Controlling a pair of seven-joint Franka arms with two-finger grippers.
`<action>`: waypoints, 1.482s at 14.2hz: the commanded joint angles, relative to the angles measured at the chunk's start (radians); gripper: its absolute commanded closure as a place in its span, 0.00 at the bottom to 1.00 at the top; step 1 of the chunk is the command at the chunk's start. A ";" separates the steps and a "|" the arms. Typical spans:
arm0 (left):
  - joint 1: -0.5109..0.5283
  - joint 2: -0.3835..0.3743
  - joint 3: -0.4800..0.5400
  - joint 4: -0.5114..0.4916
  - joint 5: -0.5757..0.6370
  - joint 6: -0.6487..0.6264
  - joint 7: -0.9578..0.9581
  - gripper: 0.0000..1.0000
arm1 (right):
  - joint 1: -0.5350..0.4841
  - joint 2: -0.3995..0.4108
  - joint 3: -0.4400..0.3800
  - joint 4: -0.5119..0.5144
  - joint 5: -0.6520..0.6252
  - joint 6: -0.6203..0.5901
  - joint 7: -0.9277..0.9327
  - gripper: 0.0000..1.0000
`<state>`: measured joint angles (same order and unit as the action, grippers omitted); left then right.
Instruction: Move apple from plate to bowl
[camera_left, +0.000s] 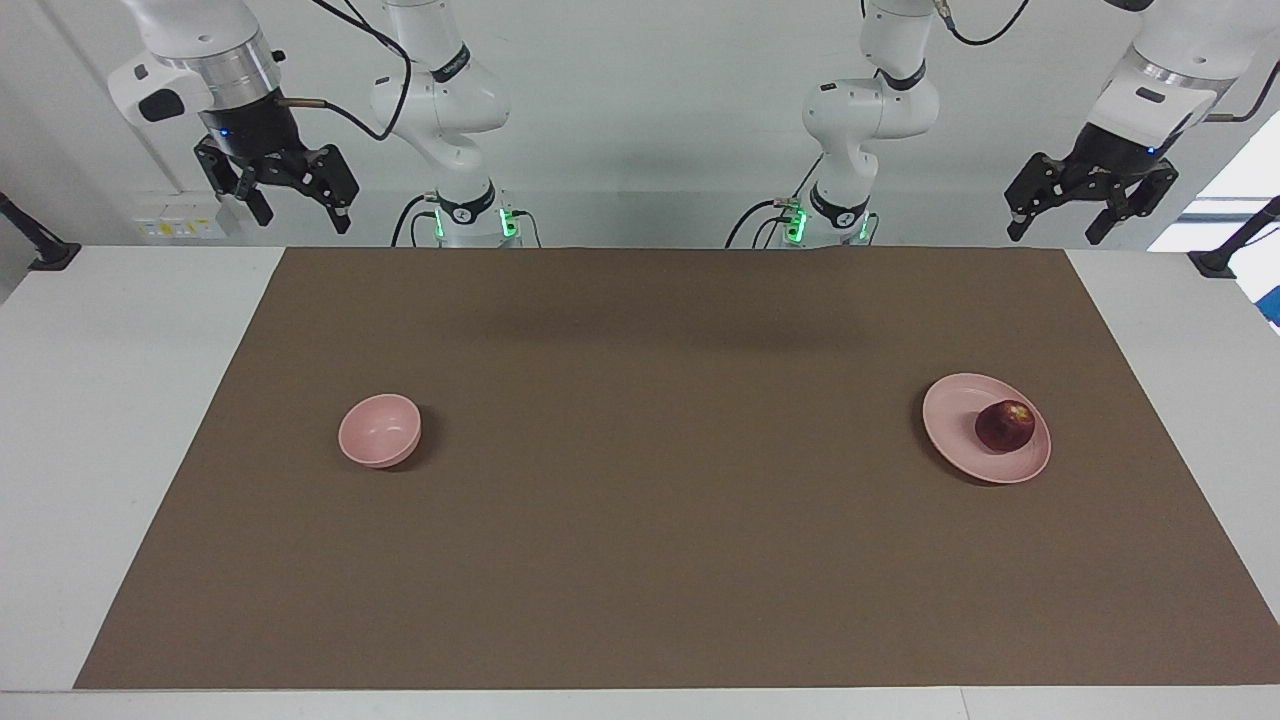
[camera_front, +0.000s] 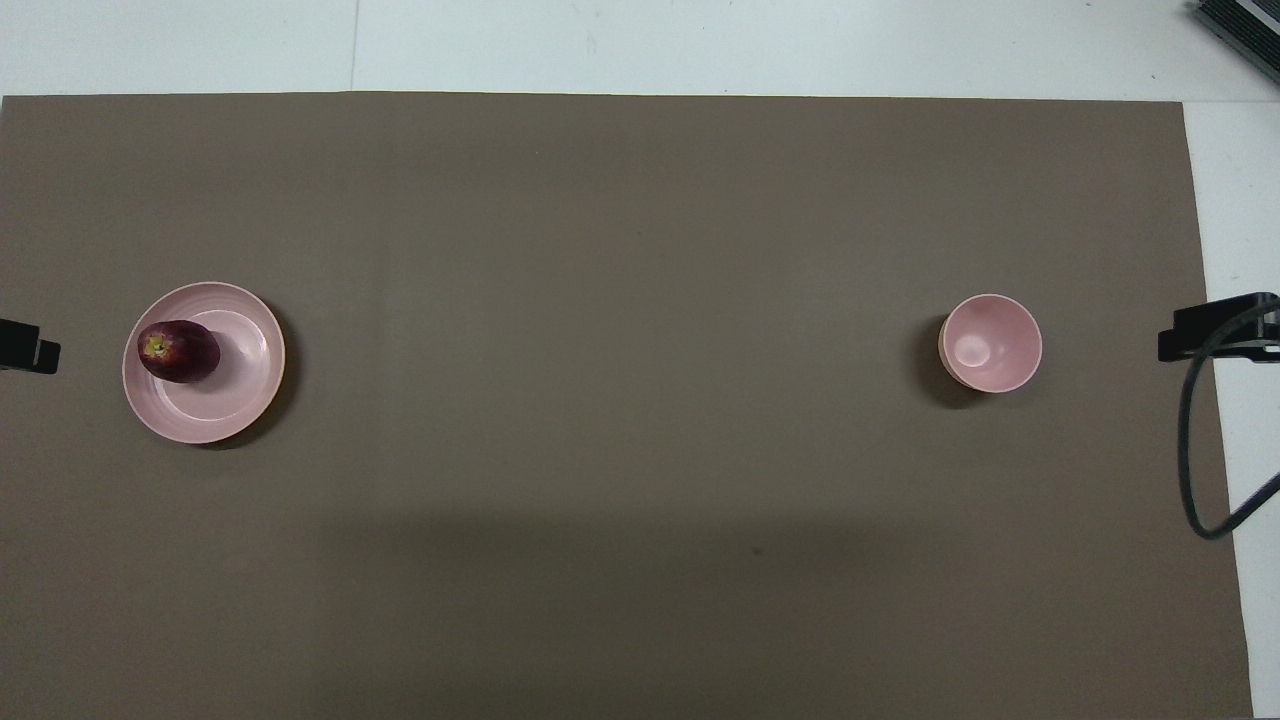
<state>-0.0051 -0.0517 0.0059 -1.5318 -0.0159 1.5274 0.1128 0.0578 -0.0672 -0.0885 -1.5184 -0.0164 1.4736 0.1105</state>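
Nothing is done yet: we see the small dark red apple (camera_left: 1004, 425) on the flat pale pink plate (camera_left: 955, 412), the deep pink bowl (camera_left: 379, 429) empty, left tool (camera_left: 1057, 226) and right tool (camera_left: 304, 214) spread apart, raised.

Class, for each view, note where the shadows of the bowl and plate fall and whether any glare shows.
Facing view: the bowl casts a soft shadow toward the left arm's end, the plate toward the right arm's end. Overhead view: a pale highlight sits inside the bowl; a broad dim band crosses the brown mat near the robots.
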 joint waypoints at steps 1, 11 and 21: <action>0.013 -0.031 0.005 -0.118 0.014 0.121 0.056 0.00 | -0.010 0.003 0.006 0.010 0.016 -0.018 -0.017 0.00; 0.106 0.036 0.005 -0.453 0.014 0.592 0.212 0.00 | 0.000 0.003 0.010 0.010 0.018 -0.019 -0.017 0.00; 0.148 0.231 0.005 -0.516 0.013 0.853 0.226 0.00 | 0.007 -0.003 0.010 0.006 0.018 -0.021 -0.018 0.00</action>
<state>0.1285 0.1832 0.0198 -2.0226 -0.0140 2.3436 0.3288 0.0695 -0.0673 -0.0778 -1.5184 -0.0163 1.4731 0.1105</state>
